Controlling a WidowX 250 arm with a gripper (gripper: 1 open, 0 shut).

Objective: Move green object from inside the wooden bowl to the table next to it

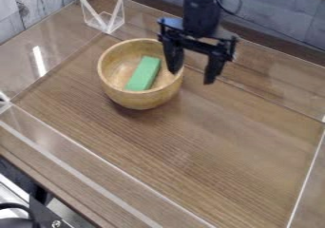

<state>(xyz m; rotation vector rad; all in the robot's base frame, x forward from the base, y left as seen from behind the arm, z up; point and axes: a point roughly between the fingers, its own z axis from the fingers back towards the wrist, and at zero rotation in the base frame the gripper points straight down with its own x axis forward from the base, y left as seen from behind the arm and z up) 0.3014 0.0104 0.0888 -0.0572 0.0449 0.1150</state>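
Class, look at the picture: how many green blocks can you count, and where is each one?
1. The green block lies inside the wooden bowl. Another could be hidden behind the robot hand.

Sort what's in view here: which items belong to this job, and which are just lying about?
Part of the job:
- green block, inside the bowl
- wooden bowl
- table
- open gripper, beside the bowl

Just lying about:
- clear angular object near the far edge
- black cable at the near left corner
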